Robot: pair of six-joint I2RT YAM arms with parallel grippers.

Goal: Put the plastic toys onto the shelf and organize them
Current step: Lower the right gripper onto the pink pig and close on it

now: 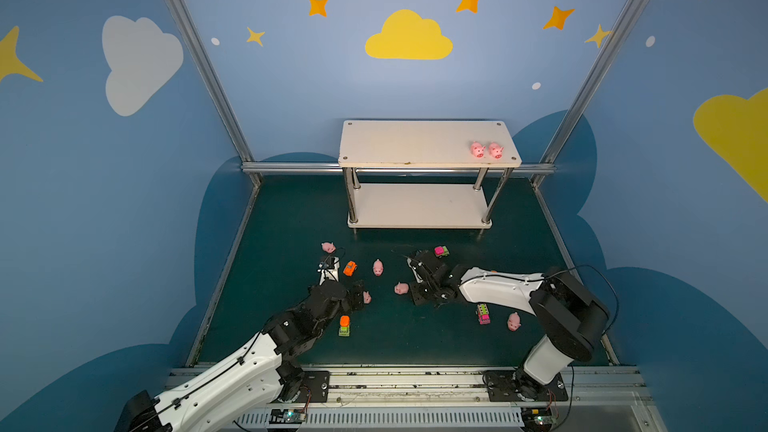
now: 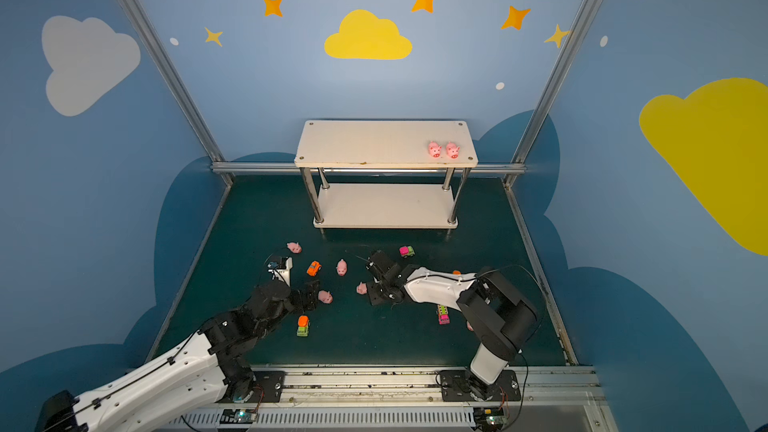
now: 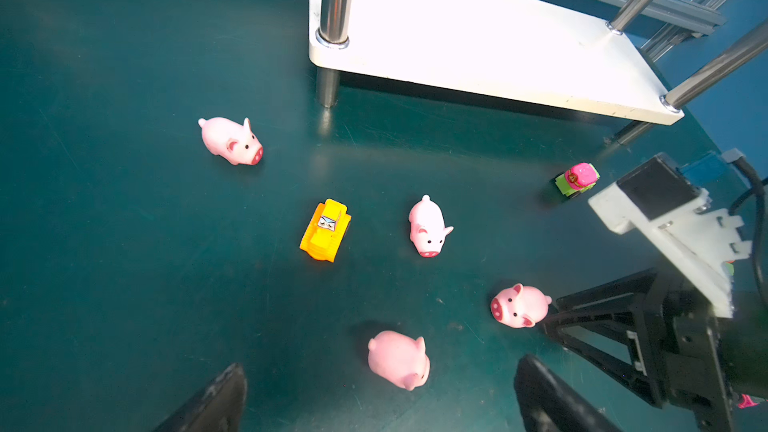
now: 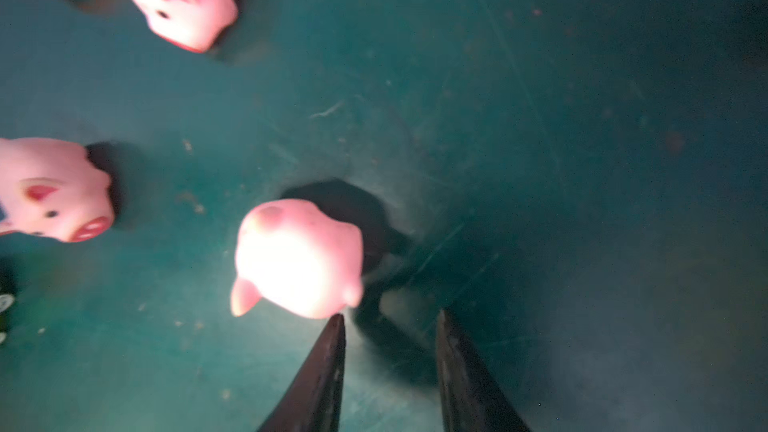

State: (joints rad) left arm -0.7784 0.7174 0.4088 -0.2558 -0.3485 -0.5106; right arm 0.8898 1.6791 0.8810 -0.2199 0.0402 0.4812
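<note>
Green mat (image 1: 291, 222) in front of the shelf (image 1: 415, 143): right gripper (image 4: 390, 317) poised at a loose pig (image 4: 297, 257).
Two pigs (image 1: 478, 149) stand side by side at one end of the shelf's top board; other toys lie scattered before the shelf. The right gripper's jaws stand narrowly apart and empty, the loose pig just off one tip, outside the gap. Better to widen, centre over its body, then close across the flanks. The left gripper (image 3: 380, 365) hangs spread wide, empty, over another pig (image 2: 325, 296).
</note>
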